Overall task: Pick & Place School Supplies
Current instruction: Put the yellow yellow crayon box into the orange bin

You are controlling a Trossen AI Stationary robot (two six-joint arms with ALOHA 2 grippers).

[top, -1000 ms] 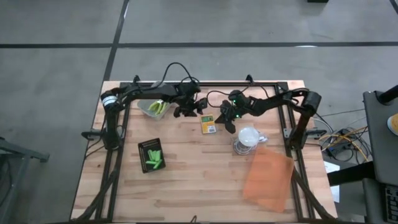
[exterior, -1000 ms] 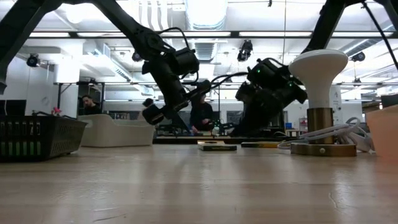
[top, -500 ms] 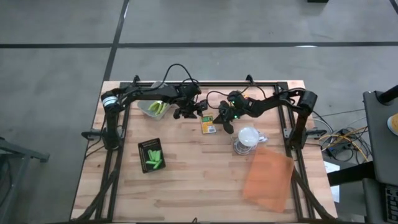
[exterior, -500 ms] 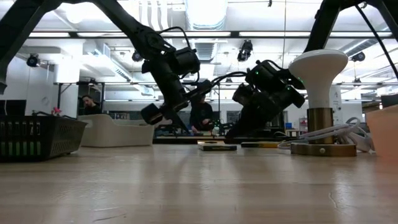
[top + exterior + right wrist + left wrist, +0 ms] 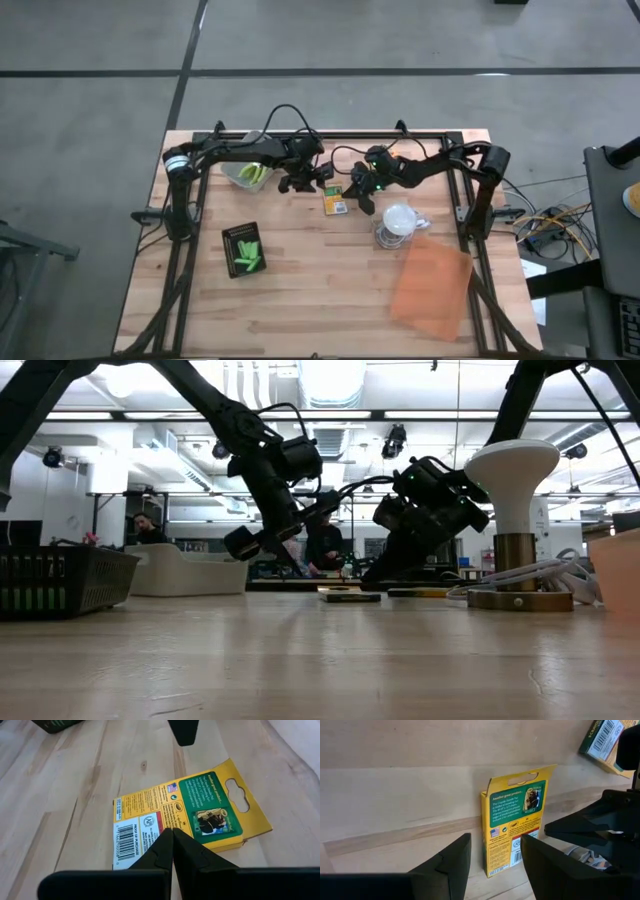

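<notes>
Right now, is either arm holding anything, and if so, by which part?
Nothing is held. The left gripper is open beside the yellow box, which lies flat on the table. The right gripper is shut and empty above that box.

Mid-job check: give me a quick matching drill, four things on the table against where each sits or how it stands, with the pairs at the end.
Things:
1. crayon box
2. black tray
3. left gripper
4. right gripper

Place or state:
A. fingers shut, tips right at the box's right edge
B. lies flat on the wood between the two grippers
C. holds green sticks, toward the table's front left
D. fingers open, up and left of the box, holding nothing

Pairs: 1-B, 2-C, 3-D, 4-A
</notes>
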